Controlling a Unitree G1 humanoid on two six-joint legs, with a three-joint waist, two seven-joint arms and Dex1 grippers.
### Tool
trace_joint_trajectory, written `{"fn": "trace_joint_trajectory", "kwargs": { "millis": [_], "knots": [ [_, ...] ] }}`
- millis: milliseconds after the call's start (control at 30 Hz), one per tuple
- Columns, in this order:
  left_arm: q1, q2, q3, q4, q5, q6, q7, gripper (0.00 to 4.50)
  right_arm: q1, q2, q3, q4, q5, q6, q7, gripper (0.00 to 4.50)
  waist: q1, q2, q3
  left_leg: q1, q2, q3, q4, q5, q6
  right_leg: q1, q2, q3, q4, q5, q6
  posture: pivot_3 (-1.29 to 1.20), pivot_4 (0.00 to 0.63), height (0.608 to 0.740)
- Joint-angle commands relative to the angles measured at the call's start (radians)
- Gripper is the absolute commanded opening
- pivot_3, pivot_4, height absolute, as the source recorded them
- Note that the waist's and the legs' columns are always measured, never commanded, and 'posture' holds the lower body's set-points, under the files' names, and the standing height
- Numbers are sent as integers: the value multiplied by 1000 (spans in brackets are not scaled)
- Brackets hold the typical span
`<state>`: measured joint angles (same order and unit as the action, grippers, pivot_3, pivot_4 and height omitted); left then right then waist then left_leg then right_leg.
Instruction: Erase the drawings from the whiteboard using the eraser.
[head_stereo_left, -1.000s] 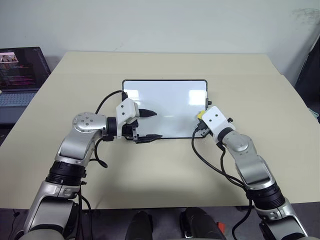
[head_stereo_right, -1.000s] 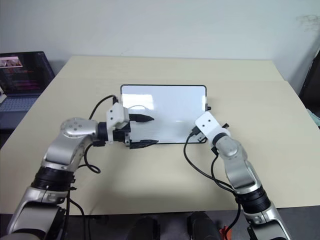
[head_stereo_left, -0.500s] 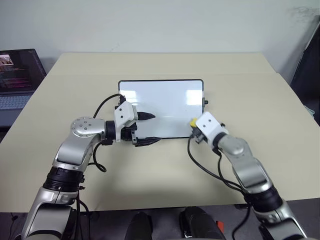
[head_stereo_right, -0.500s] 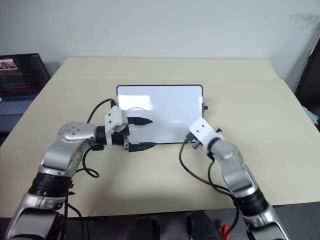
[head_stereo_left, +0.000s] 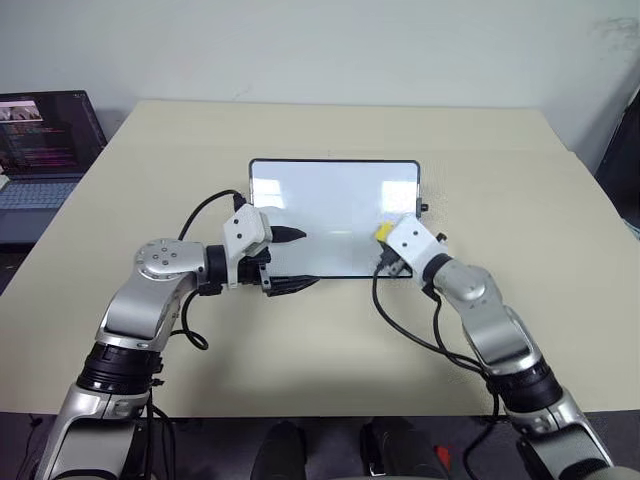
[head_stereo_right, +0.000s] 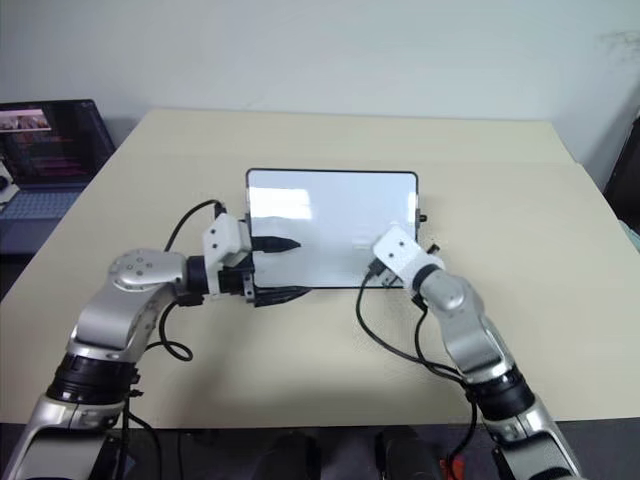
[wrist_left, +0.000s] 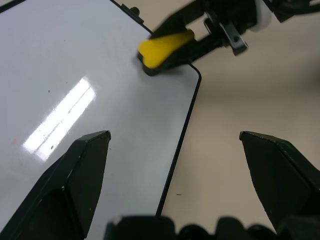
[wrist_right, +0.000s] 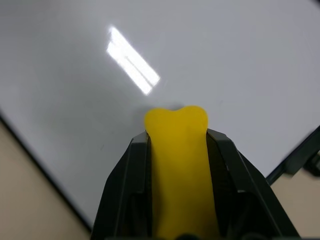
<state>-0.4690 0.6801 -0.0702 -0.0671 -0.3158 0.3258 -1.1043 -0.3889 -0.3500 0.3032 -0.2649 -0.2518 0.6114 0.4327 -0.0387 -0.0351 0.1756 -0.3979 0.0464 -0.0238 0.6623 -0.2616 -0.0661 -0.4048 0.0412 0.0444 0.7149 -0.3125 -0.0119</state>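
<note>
The whiteboard (head_stereo_left: 330, 205) lies flat in the middle of the table, black-framed. Its white surface looks blank and I make out no drawings on it. My right gripper (wrist_right: 176, 137) is shut on the yellow eraser (head_stereo_left: 383, 232), whose tip rests on the board near the near right corner. The eraser (wrist_left: 164, 49) also appears in the left wrist view, pressed to the board by that corner. My left gripper (head_stereo_left: 300, 259) is open over the board's near left part. One finger (wrist_left: 75, 185) is above the board, the other (wrist_left: 280, 175) over the table, holding nothing.
An open laptop (head_stereo_left: 45, 140) stands off the table's far left corner. Black cables loop from both wrists over the beige table (head_stereo_left: 330, 350). A small black knob (head_stereo_left: 424, 208) sticks out from the board's right side.
The camera view has shifted slightly. My right gripper has slid the eraser left, from the board's right edge further onto its surface. The left gripper has moved a little to the left, still open.
</note>
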Motion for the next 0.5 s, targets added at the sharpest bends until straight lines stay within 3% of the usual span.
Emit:
{"fn": "trace_joint_trajectory", "kwargs": {
  "millis": [33,300,500],
  "knots": [
    [-31,-18,0,-28,-25,-20,-16,4500,29,15,-36,-63,4,27,-28,1118,2,0,0,0,0,0,0,0,0,0,0,0,0,-1,2,0,150,740],
    [-47,-87,-78,-38,-25,-75,-76,4500,194,100,-250,-305,48,140,-134,1117,10,0,0,-2,0,0,0,0,0,0,1,-1,-1,0,0,0,150,740],
    [-88,-151,-125,-36,-30,-68,-111,4500,282,195,-366,-330,85,196,-222,1117,5,0,0,-2,-1,0,0,0,0,-1,-1,0,-1,-1,1,0,150,740]
  ]
}}
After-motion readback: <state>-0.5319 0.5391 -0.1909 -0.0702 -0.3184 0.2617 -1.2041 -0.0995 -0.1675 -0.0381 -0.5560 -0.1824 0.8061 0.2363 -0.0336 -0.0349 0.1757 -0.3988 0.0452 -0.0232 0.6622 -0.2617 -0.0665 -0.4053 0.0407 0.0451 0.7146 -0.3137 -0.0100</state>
